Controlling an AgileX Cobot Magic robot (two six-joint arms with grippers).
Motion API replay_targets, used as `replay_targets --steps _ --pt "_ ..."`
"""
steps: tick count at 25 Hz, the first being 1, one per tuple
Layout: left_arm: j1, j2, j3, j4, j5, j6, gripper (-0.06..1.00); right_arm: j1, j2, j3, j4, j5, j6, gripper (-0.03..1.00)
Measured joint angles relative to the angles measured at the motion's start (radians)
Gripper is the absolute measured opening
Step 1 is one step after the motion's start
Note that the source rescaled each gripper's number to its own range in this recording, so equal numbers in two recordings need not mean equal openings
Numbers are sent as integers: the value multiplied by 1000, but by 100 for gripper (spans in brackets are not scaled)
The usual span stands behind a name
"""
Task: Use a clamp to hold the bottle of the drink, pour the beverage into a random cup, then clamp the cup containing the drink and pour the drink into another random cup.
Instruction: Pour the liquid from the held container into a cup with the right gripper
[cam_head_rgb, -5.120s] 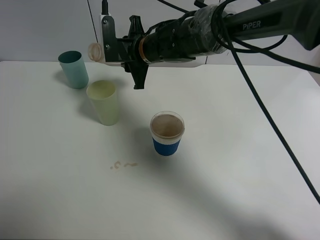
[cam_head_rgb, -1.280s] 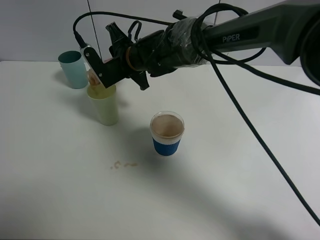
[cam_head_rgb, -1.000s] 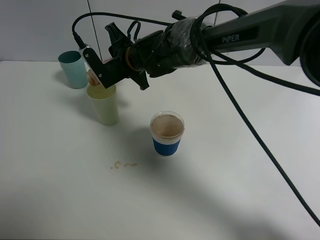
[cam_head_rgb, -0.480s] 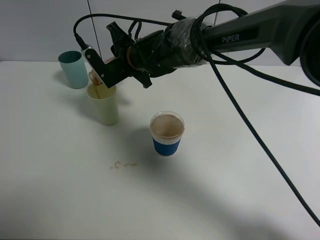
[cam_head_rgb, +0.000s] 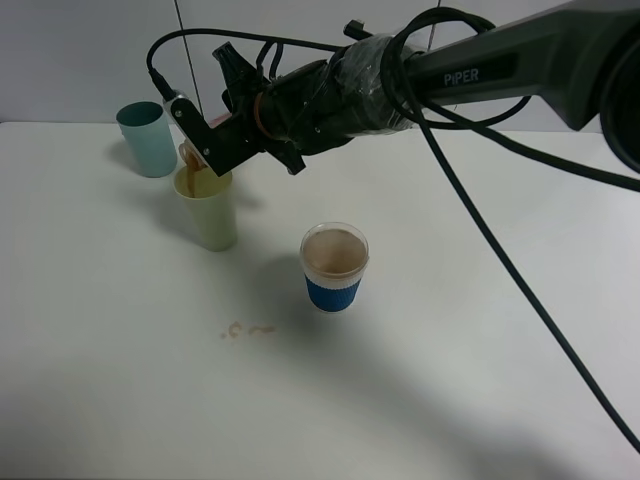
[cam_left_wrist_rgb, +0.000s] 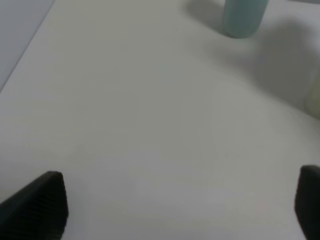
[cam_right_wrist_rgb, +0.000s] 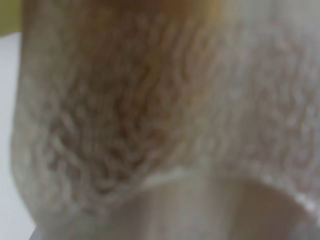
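Count: three cups standing on the bench (cam_head_rgb: 470, 360), one container held, two tools.

Far left, teal cup (cam_head_rgb: 147, 138), upright, close beside the pale cup. Next, pale cup (cam_head_rgb: 208, 215), upright, with brown liquid (cam_head_rgb: 191, 183) showing at its rim. Directly over that rim, a small translucent container (cam_head_rgb: 187, 153), tipped mouth-down. The right tool (cam_head_rgb: 203, 135) is pinching it, reaching in from the right. Brown spots (cam_head_rgb: 246, 328) on the bench nearer the camera. Further right, blue-sleeved cup (cam_head_rgb: 334, 266), upright, brown drink inside.

Left tool (cam_left_wrist_rgb: 173, 206): fingertips spread wide, nothing between them, over bare bench near the teal cup.
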Motion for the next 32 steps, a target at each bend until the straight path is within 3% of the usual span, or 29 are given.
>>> replay_targets --steps 32 --pt "0 0 0 0 0 0 75 12 0 -2 -26 63 0 0"
